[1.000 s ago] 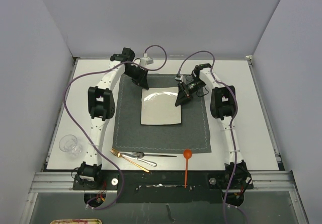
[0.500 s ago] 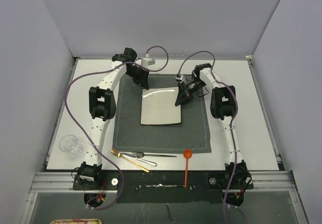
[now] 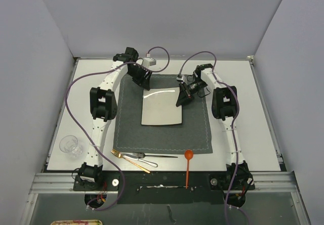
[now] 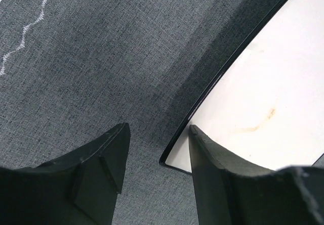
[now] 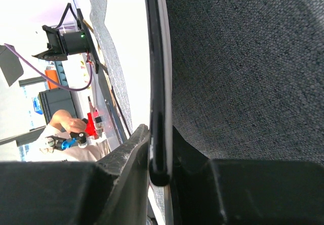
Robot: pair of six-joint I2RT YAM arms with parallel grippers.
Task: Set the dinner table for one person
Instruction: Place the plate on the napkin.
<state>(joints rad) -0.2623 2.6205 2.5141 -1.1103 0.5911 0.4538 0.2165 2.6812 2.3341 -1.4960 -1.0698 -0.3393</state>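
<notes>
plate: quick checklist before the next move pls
1. left pincer open: ok, jaws apart astride the plate corner
2. right pincer released: not ok, shut on the plate's rim
3. plate inside the placemat edges: ok
4. plate lying flat: cannot tell
5. cutlery and orange spoon at the near edge, away from both pincers: ok
6. glass upright on the table, left side: ok

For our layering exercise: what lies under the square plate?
The grey placemat lies under the plate, showing on all sides. The mat's middle and the white table beneath it are covered.
</notes>
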